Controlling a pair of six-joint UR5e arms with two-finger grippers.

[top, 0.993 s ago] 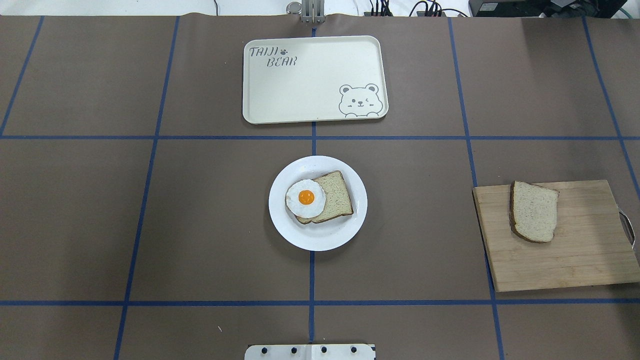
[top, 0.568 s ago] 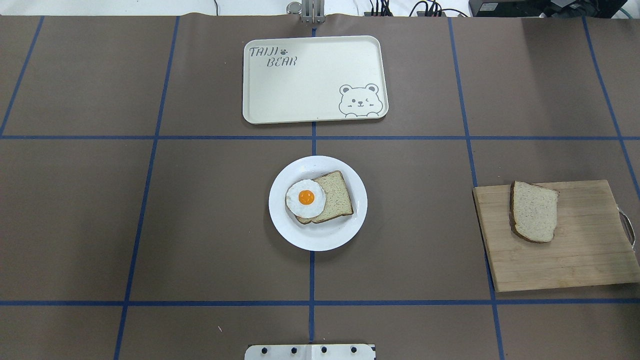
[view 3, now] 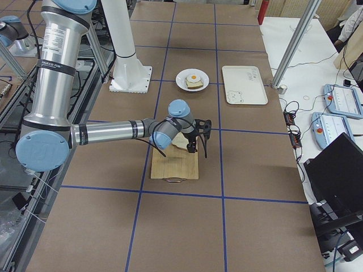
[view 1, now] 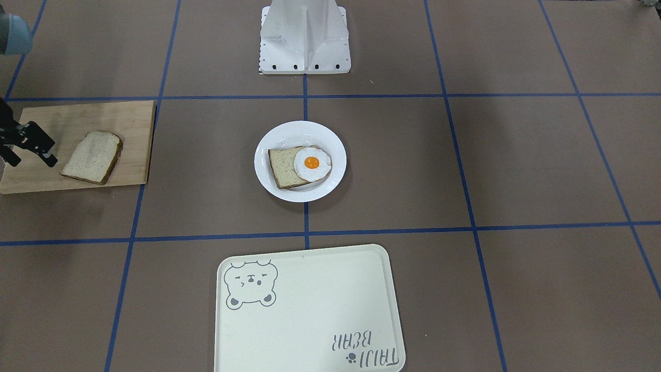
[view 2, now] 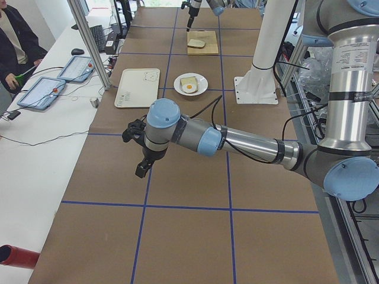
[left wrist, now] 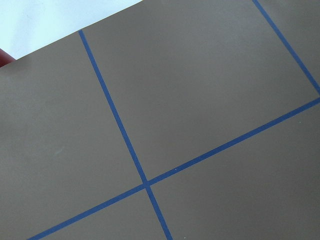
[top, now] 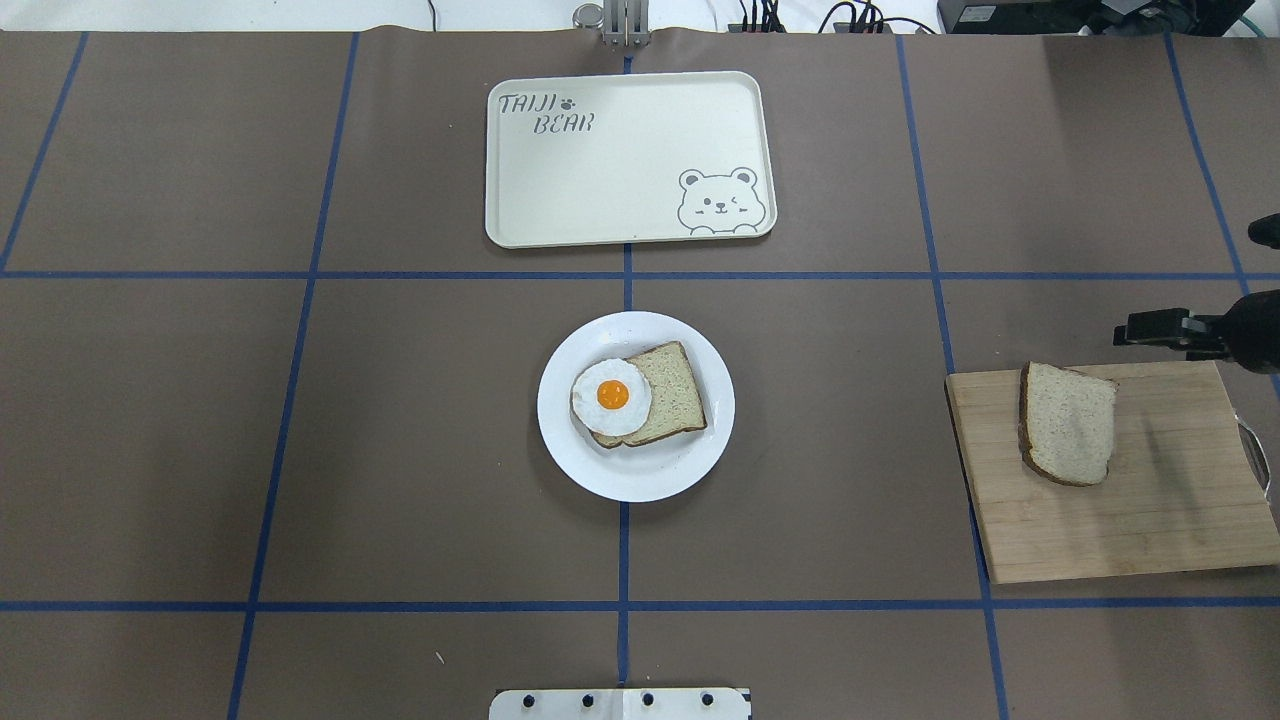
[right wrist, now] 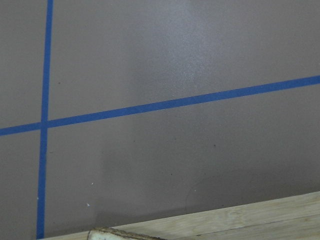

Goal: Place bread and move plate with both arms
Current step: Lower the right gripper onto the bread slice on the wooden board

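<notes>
My right gripper (view 1: 31,160) hangs spread wide near the bread (top: 1068,422) on the wooden board (top: 1150,520), ready to take it; my left gripper (view 2: 137,151) hangs well away, spread wide too.

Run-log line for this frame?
right gripper: open, near pale brown-crusted bread slice on wooden cutting board, no contact | left gripper: open | round white plate: centre

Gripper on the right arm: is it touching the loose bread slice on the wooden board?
Apart. The front-facing view shows bare wooden board between the right gripper and the bread.
</notes>
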